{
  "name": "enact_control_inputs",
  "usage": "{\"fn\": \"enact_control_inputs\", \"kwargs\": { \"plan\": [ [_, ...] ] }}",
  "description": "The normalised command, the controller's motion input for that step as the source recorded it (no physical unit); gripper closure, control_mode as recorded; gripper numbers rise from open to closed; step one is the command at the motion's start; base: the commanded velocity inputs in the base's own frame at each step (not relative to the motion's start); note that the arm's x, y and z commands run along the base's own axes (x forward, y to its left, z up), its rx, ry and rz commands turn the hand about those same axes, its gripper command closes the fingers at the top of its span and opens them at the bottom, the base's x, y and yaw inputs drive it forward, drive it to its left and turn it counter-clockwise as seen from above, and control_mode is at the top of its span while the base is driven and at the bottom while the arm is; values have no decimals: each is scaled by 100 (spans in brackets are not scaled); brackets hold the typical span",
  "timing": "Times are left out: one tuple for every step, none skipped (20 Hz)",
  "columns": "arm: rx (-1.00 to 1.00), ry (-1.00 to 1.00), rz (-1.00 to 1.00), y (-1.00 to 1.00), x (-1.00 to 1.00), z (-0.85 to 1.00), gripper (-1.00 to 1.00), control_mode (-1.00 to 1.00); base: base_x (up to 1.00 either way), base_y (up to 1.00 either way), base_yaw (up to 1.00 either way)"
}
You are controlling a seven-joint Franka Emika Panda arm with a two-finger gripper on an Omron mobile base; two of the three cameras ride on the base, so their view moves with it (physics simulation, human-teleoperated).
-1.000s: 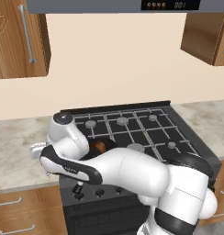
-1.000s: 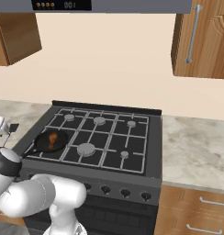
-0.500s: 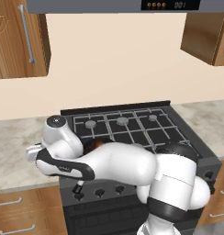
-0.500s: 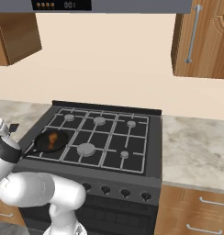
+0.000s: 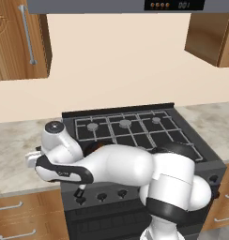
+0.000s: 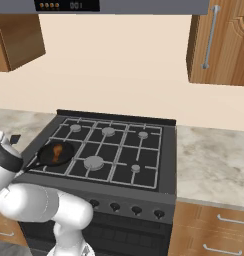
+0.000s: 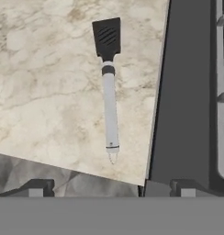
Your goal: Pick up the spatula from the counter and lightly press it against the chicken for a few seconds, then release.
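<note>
The spatula (image 7: pixel 109 92) lies flat on the marble counter (image 7: pixel 45 92) just left of the stove's edge. Its black slotted head (image 7: pixel 107 39) points away from me and its white handle (image 7: pixel 110 114) runs back toward my gripper (image 7: pixel 109 189). The gripper hovers above the handle's end, open, with one fingertip on each side and nothing between them. The chicken (image 6: pixel 56 150) sits in a black pan (image 6: pixel 54 155) on the front left burner. In the left base view my arm bends over the counter and hides most of the pan (image 5: pixel 94 148).
The stove (image 6: pixel 109 150) with its raised grates (image 7: pixel 221 92) lies right of the spatula. Its knobs (image 6: pixel 136 210) line the front. Wooden cabinets (image 5: pixel 18 42) hang above. More marble counter (image 6: pixel 214 160) extends right of the stove.
My arm has swung slightly further left, still over the counter beside the stove. The pan and chicken have not moved.
</note>
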Motion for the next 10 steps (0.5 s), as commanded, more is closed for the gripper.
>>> {"fn": "enact_control_inputs", "kwargs": {
  "plan": [
    [0,1,0,0,1,-21,-100,-100,0,0,0],
    [0,1,0,0,3,-20,-100,-100,0,0,0],
    [0,1,0,0,4,-19,-100,-100,0,0,0],
    [0,1,0,0,6,-19,-100,-100,0,0,0],
    [0,1,0,0,10,-19,-100,-100,0,0,0],
    [0,1,0,0,14,-16,-100,-100,0,0,0],
    [0,1,0,0,17,-15,-100,-100,0,0,0],
    [0,0,0,0,14,-13,-100,-100,0,0,0],
    [0,0,0,0,16,-12,-100,-100,0,0,0],
    [0,0,0,0,17,-11,-100,-100,0,0,0]
  ]
}}
